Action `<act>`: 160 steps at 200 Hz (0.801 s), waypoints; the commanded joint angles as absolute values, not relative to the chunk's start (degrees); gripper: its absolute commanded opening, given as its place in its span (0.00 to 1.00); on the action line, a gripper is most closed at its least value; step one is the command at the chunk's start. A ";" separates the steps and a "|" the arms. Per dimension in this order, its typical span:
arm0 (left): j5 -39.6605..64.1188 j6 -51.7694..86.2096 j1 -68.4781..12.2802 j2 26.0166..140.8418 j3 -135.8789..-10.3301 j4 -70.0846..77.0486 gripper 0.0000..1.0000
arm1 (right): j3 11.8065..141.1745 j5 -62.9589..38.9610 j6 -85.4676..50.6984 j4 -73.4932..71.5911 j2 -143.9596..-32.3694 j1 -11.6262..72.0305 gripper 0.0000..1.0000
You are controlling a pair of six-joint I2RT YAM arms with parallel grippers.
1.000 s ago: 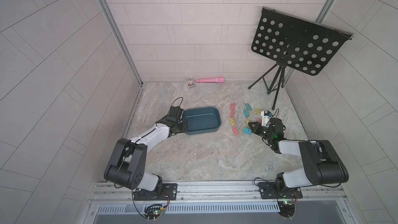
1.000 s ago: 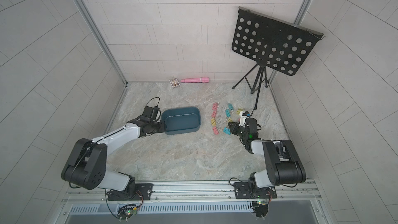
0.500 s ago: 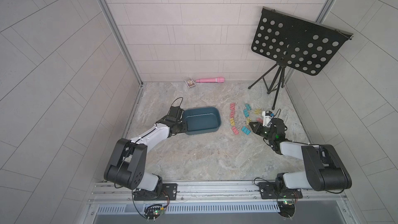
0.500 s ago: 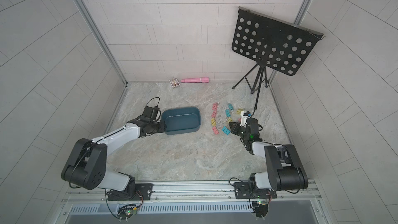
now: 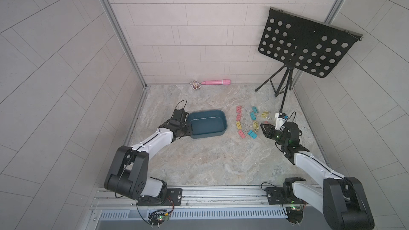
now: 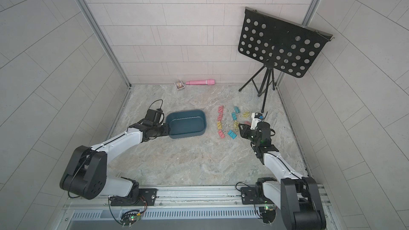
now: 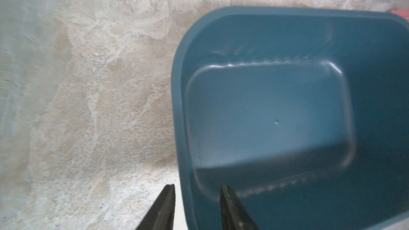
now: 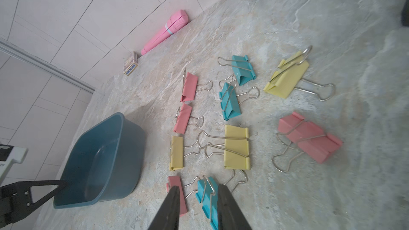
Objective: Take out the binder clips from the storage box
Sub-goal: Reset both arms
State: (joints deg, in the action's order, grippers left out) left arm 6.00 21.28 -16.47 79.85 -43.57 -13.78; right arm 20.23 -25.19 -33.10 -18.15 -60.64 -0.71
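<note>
The storage box (image 5: pixel 208 135) (image 6: pixel 186 135) is a dark teal tub left of centre, and its inside (image 7: pixel 265 118) holds nothing. My left gripper (image 5: pixel 189 129) (image 7: pixel 198 190) is open astride the box's left end wall, one finger outside and one inside. Several binder clips (image 5: pixel 239 125) in pink, yellow and teal lie on the floor right of the box. My right gripper (image 5: pixel 262 127) (image 8: pixel 198 188) is open just right of them. A teal clip (image 8: pixel 207 198) (image 5: pixel 252 134) lies flat on the floor below its fingertips, held by nothing.
A black perforated music stand (image 5: pixel 307 49) rises at the back right, one tripod leg (image 5: pixel 284 100) reaching down close to the clips. A pink cylinder (image 5: pixel 215 82) and a small card box (image 5: pixel 195 85) lie against the back wall. Tiled walls enclose three sides.
My right gripper has opened, left the teal clip on the floor at the near edge of the group, and drawn back a little to the right. The left arm has not moved.
</note>
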 commanded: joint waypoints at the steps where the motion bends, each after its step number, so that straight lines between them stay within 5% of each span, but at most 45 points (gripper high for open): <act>1: 2.65 22.13 -16.13 75.92 -41.95 -13.47 0.43 | 22.23 -20.92 -29.69 -10.71 -59.00 -1.04 0.32; 74: -12.79 25.18 -16.15 60.11 -37.75 -11.87 0.55 | 26.93 -12.23 -21.97 -11.76 -64.98 -2.68 0.37; 82: -15.39 24.46 -16.14 57.90 -36.92 -11.43 0.61 | 28.02 -11.38 -21.38 -11.91 -66.19 -3.14 0.38; 98: -22.49 23.82 -16.09 54.73 -35.30 -11.47 0.99 | 29.38 -10.13 -19.84 -13.51 -68.44 -3.57 0.40; 160: -40.64 14.34 -15.92 51.99 -25.50 3.84 1.00 | 30.40 -3.89 -13.29 -21.01 -76.67 -5.27 0.55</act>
State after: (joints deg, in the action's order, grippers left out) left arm -31.38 20.67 -16.47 51.92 -29.65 -6.42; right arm 30.68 -7.90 -16.91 -16.36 -74.59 -4.95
